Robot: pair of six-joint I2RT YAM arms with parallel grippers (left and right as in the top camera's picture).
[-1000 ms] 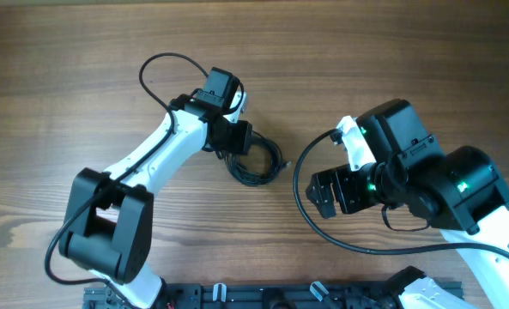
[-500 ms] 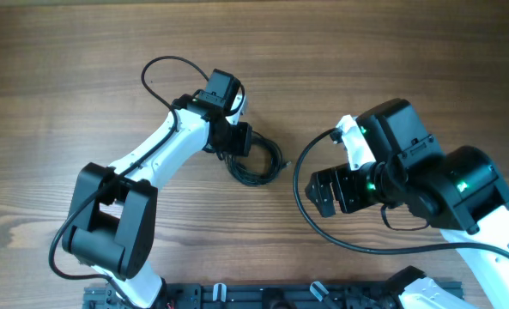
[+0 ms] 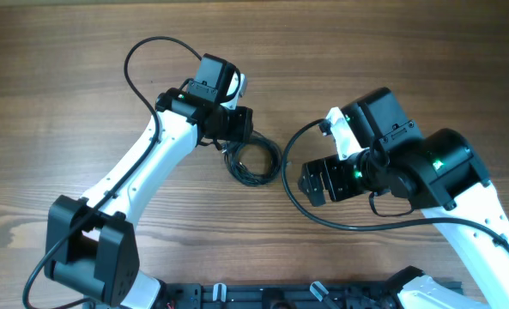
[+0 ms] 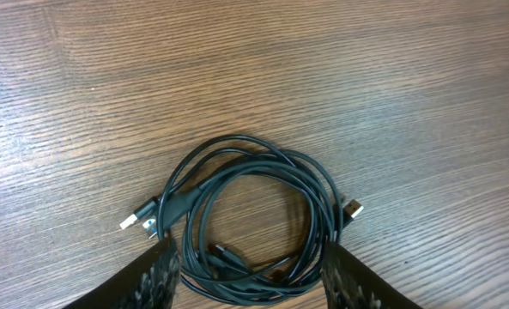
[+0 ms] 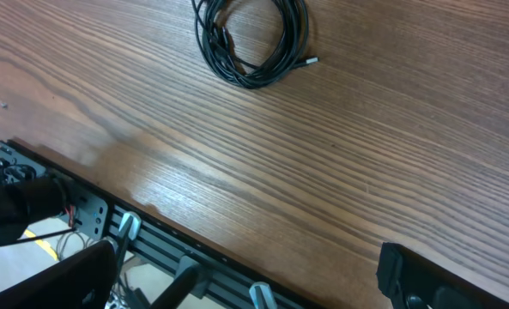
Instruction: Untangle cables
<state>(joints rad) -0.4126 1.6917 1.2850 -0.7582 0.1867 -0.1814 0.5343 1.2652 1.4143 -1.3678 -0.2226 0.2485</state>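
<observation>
The cables (image 3: 254, 163) are thin dark wires wound in one loose coil on the wooden table, with small silvery plug ends sticking out. In the left wrist view the coil (image 4: 254, 184) lies beyond my fingers, with one plug (image 4: 132, 221) at its left and one (image 4: 353, 207) at its right. My left gripper (image 3: 235, 146) (image 4: 250, 255) is open, its jaws well above the coil. My right gripper (image 3: 311, 183) (image 5: 250, 262) is open and empty, to the right of the coil. The right wrist view shows the coil (image 5: 254, 39) far ahead.
A black slotted rail (image 3: 263, 296) (image 5: 185, 249) runs along the table's front edge. Thick black arm cables loop near each wrist, one by the left arm (image 3: 147, 47) and one by the right arm (image 3: 301, 202). Wooden table (image 3: 409, 51) all round.
My left arm has swung and its wrist has moved slightly up and back from the coil. My right arm has moved left, toward the coil. The coil has stayed put.
</observation>
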